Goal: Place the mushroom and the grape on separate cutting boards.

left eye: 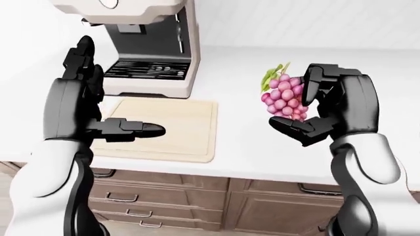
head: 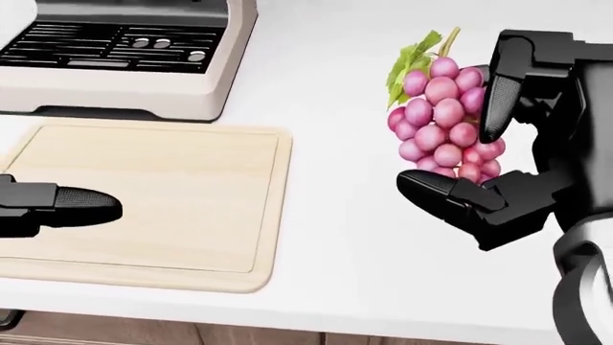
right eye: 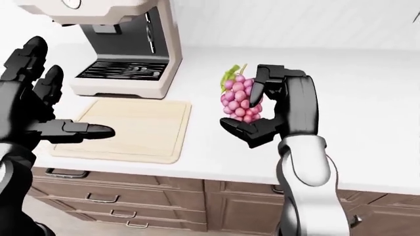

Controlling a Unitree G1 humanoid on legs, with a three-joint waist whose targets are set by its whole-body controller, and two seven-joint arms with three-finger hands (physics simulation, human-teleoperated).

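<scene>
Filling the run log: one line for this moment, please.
right hand: shut on grape bunch, held above counter | left hand: open, empty | cutting board: bare | mushroom: unseen

A cream coffee machine (left eye: 141, 44) is seen at about 11 o'clock in the left-eye view, standing on a white counter (left eye: 242, 142); its dark slotted drip tray (head: 110, 44) is shown at 11 o'clock in the head view, with small round buttons on the grille. White wall panelling (right eye: 295, 22) is seen at 12 o'clock. Brown wood drawers (left eye: 164, 196) with dark curved handles (left eye: 121, 197) are found below the counter edge, at 6 to 7 o'clock.
</scene>
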